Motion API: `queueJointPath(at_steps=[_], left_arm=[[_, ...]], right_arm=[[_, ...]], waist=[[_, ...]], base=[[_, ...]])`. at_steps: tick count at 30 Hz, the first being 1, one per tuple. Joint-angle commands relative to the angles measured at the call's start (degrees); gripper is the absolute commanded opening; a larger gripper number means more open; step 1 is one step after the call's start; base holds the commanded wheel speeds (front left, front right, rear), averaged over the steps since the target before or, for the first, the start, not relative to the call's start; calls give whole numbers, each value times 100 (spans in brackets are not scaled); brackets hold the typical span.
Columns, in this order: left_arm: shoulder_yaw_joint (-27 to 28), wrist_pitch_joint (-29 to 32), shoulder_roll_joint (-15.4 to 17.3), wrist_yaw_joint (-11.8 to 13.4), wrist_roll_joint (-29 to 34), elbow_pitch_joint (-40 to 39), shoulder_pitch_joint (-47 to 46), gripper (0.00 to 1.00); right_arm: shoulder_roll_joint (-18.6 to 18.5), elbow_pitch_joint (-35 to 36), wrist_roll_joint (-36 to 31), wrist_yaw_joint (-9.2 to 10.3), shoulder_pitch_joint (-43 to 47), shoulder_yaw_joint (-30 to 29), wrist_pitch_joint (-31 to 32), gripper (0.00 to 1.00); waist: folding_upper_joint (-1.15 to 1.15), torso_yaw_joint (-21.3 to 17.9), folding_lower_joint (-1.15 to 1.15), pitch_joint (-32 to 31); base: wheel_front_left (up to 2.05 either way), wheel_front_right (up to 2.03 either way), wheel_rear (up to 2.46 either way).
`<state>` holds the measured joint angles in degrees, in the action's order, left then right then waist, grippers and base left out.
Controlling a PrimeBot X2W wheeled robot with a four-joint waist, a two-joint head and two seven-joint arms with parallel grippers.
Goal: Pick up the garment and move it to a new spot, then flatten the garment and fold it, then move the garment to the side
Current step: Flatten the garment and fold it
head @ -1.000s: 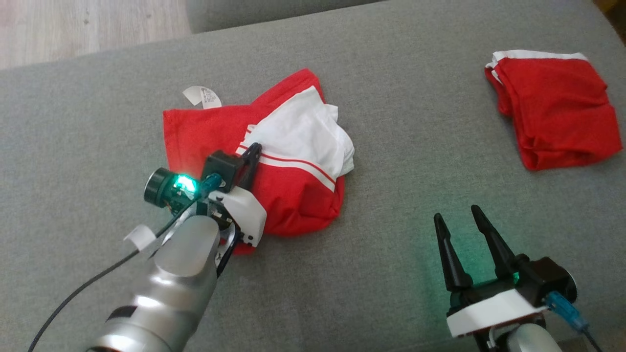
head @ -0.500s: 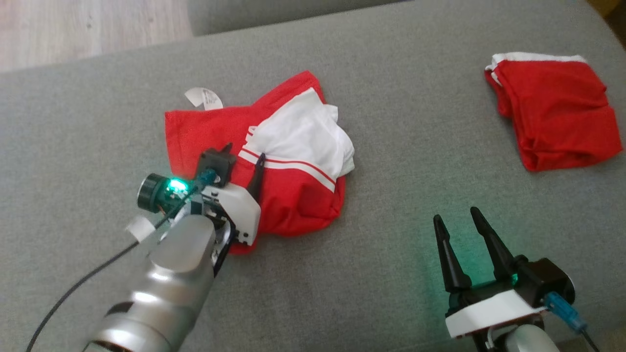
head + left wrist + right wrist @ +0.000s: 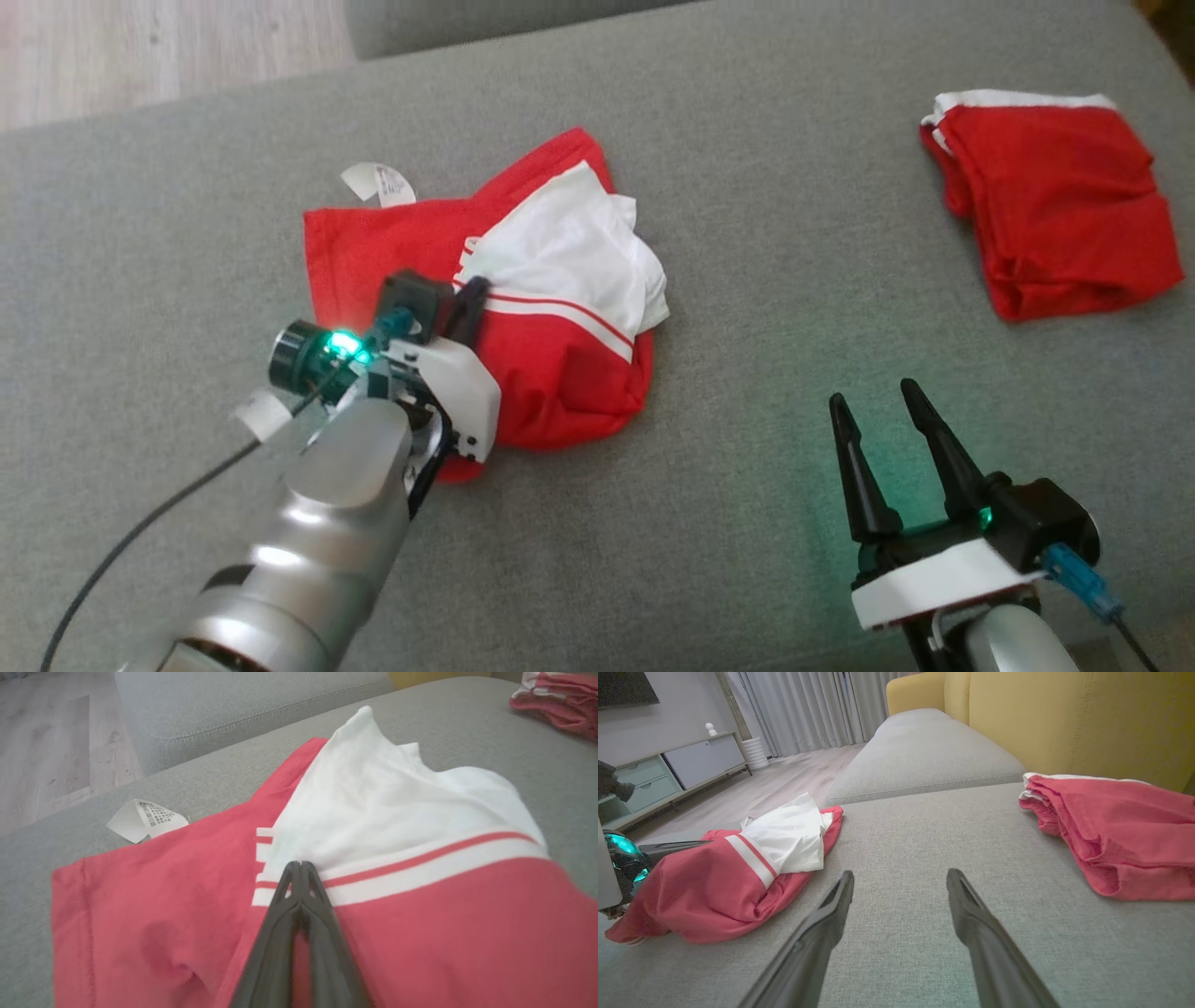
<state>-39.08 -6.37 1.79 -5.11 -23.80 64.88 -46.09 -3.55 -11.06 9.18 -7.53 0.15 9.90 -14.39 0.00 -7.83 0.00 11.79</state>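
Lying crumpled on the left half of the grey sofa seat (image 3: 794, 280) is the garment (image 3: 560, 383) (image 3: 420, 933) (image 3: 700, 891), red with a white panel turned up over it and a white-and-red striped band across the middle. A strip of pale wood floor (image 3: 140, 47) shows beyond the seat's far left edge. A white care label (image 3: 378, 182) (image 3: 145, 819) sticks out from the garment's far left corner and rests on the seat.

The left tool (image 3: 471, 289) (image 3: 299, 865) reaches in over the garment's near left side, its two dark fingers pressed together with their tips at the left end of the striped band. I cannot tell whether any cloth is caught between them. The arm and its wrist housing cover the garment's near left corner in the head view.

Bare grey cushion lies to the right of the garment. The right tool (image 3: 871, 394) (image 3: 900, 874) hovers above this bare stretch near the front, fingers spread apart and holding nothing.

Far right, well apart from both tools, lies a second red garment (image 3: 1055, 205) (image 3: 1120, 835) (image 3: 556, 695), folded, with a white edge at its far side. A yellow sofa back (image 3: 1064, 718) rises behind it.
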Motion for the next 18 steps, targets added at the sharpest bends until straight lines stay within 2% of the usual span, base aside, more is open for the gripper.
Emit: queueJointPath(at_steps=[1,6,9,12,13,14,18], left_arm=[[35,-89,109,-19,-36,-194,-81,0],[-90,-349,109,10,-106,-456,-154,0],[-157,-229,109,26,-193,-511,-139,0],[-198,-63,110,314,-171,-379,-85,2],[-203,-3,112,410,-166,-305,-61,76],[-196,66,114,463,-183,-231,-33,100],[-80,328,113,439,-386,15,-4,100]], right_arm=[[-13,148,41,4,-74,112,-61,100],[5,112,59,4,7,129,-61,100],[18,83,76,4,87,127,-61,100],[26,99,94,4,195,107,-61,100],[28,110,95,4,225,94,-61,100],[29,117,95,4,248,85,-61,100],[28,145,80,4,224,91,-61,100]], waist=[[0,-9,0,-141],[0,-76,0,-477],[0,-155,0,-666],[0,-185,0,-734],[0,-185,0,-724],[0,-182,0,-696],[0,-150,0,-479]], base=[[0,0,0],[0,0,0],[0,0,0],[0,0,0],[0,0,0],[0,0,0],[0,0,0]])
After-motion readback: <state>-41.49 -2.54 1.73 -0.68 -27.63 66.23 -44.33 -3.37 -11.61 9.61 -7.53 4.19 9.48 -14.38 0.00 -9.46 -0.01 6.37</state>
